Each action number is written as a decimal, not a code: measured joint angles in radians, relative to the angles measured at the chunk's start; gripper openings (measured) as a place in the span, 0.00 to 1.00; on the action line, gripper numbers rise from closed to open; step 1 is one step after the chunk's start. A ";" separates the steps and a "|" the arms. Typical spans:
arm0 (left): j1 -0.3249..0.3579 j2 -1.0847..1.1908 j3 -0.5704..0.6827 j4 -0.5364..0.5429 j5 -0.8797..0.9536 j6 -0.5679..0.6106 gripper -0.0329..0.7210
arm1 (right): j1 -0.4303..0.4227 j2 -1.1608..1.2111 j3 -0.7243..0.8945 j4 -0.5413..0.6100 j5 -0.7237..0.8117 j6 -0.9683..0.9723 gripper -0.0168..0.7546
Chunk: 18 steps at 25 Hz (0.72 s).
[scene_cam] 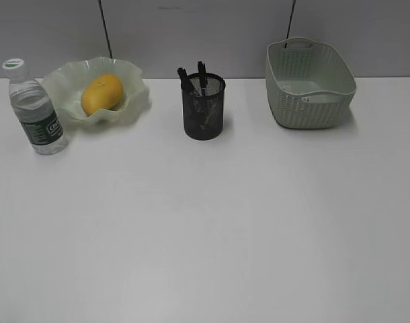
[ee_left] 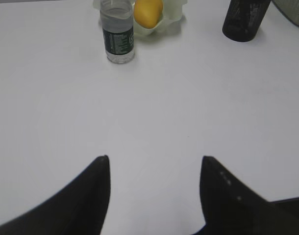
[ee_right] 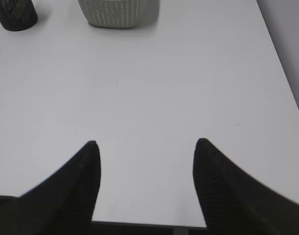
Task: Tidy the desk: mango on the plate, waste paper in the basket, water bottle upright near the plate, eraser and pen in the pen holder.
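Note:
The yellow-orange mango (scene_cam: 102, 93) lies in the wavy-rimmed pale green plate (scene_cam: 134, 91) at the back left. The water bottle (scene_cam: 34, 108) stands upright just left of the plate. The black mesh pen holder (scene_cam: 203, 108) holds dark pens (scene_cam: 201, 75); the eraser cannot be made out. The pale green basket (scene_cam: 309, 84) stands at the back right with something white inside (scene_cam: 319, 98). My left gripper (ee_left: 155, 159) is open and empty over bare desk, far in front of the bottle (ee_left: 117, 32) and mango (ee_left: 147, 12). My right gripper (ee_right: 145, 143) is open and empty near the desk's front edge.
The white desk (scene_cam: 212, 222) ends at a grey wall behind. Its right edge (ee_right: 282, 63) shows in the right wrist view, with the basket (ee_right: 115, 12) and pen holder (ee_right: 14, 13) far ahead. Neither arm shows in the exterior view.

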 joint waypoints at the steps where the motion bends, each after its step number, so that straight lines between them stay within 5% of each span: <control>1: 0.002 0.000 0.000 0.000 0.000 0.000 0.63 | 0.000 0.000 0.000 0.000 0.000 0.000 0.64; 11: 0.158 0.000 0.000 0.000 -0.001 0.000 0.63 | -0.091 0.000 0.000 0.001 -0.003 -0.001 0.64; 18: 0.178 -0.066 0.001 0.000 -0.003 0.000 0.63 | -0.177 -0.029 0.000 0.001 -0.005 -0.002 0.64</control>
